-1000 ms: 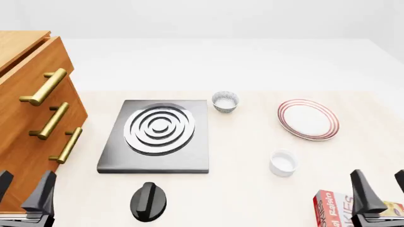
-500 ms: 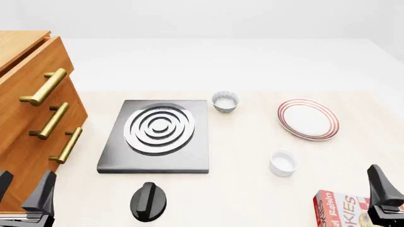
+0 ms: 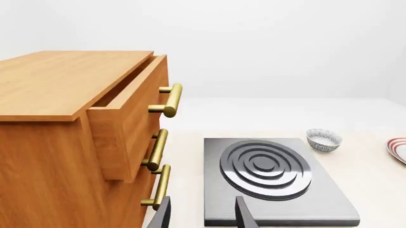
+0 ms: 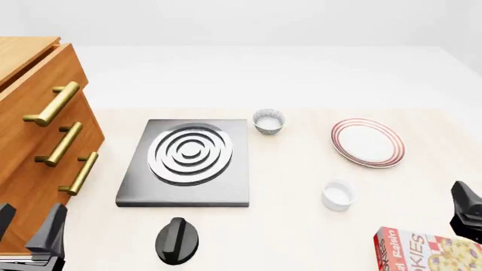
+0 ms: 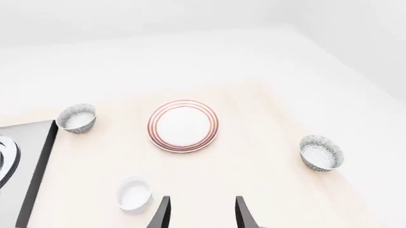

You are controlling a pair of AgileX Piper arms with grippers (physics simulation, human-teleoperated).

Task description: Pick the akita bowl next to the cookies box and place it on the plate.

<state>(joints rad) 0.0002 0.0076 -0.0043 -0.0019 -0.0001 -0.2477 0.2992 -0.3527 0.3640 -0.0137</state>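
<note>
Evidently light, rigid and breakable, the akita bowl (image 5: 321, 152) stands on the tabletop (image 5: 254, 142) well right of the plate (image 5: 183, 125), best pinched across its thin rim by the spread, empty right pincer (image 5: 199, 211).

Left gripper (image 4: 29, 228) — matte black, tapered wedge fingers, right gripper (image 5: 199, 213) — same dark, slim blades

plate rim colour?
Thin red concentric rings on the white plate; clearest in the right wrist view.
</note>
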